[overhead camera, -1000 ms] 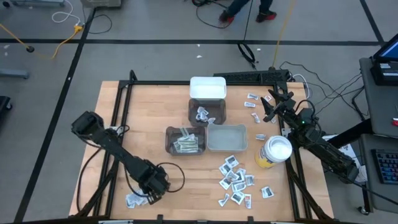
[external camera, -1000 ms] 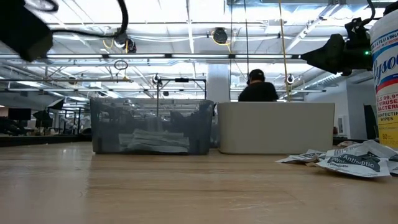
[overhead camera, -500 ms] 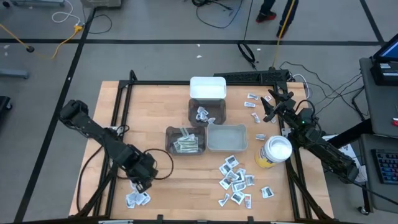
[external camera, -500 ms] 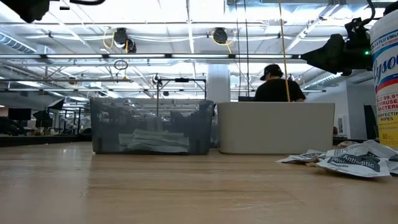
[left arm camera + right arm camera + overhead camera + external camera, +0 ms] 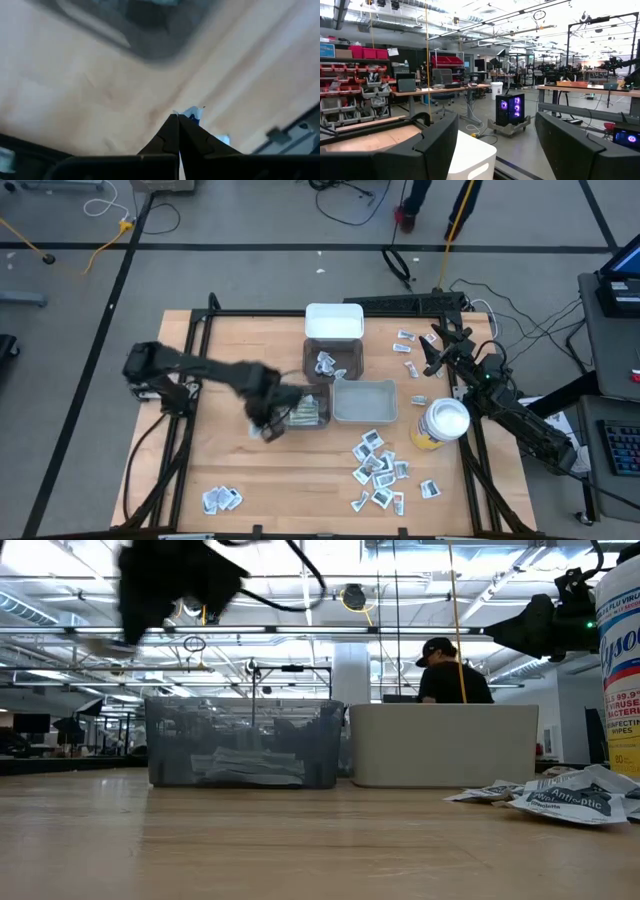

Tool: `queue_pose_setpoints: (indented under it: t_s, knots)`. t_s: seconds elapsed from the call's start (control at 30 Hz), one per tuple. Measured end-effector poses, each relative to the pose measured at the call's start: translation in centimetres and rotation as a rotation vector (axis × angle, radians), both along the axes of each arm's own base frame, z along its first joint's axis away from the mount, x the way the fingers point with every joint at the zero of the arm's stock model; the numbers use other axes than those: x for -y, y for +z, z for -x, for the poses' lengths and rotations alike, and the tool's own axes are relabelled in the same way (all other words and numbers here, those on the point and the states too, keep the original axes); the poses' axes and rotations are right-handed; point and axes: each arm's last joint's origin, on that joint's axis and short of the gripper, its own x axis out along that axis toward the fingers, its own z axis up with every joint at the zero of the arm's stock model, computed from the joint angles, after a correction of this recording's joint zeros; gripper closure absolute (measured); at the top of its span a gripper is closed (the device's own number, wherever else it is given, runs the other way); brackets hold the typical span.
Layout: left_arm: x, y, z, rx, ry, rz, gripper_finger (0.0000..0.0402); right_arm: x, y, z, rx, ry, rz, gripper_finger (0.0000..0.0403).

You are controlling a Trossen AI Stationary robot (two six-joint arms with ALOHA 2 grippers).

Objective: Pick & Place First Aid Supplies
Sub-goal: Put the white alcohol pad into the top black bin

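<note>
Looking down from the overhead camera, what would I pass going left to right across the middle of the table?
Left hand, shut on a small packet → dark bin of packets → clear empty bin → yellow canister. The right hand waits open farther back, on the right.

Not much readable from where I'm sitting. In the low view, the yellow canister at the table's right edge shows part of a blue script brand, "Lyso", cut off by the frame. Above that there's "& FLU VIRUS", and lower down "99.9%", "VIRUSES", "BACTERIA", "DISINFECTING WIPES". One of the white sachets lying flat near that same edge says "Antiseptic". Everything else, print on the other packets included, is too small for me to read.
</note>
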Motion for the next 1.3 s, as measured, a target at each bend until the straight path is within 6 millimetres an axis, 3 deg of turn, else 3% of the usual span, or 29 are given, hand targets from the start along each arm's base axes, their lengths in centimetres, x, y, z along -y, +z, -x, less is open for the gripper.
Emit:
queue_pose_setpoints:
  t_s: [0.43, 0.73, 0.97, 1.3]
  knots:
    - [-11.6, 0.7, -9.2, 0.042, -0.033, -0.041, 0.0401, 0.0, 0.0, 0.0, 0.000, 0.000, 0.000, 0.0140]
    - [-17.8, -0.1, -13.5, 0.146, -0.012, -0.169, 0.0401, 0.0, 0.0, 0.0, 0.000, 0.000, 0.000, 0.0140]
    - [-20.1, -2.4, -14.6, 0.150, 0.001, -0.231, 0.0401, 0.0, 0.0, 0.0, 0.000, 0.000, 0.000, 0.0140]
    - [-20.7, -5.9, -15.4, 0.086, -0.053, -0.198, 0.0401, 0.0, 0.0, 0.0, 0.000, 0.000, 0.000, 0.0140]
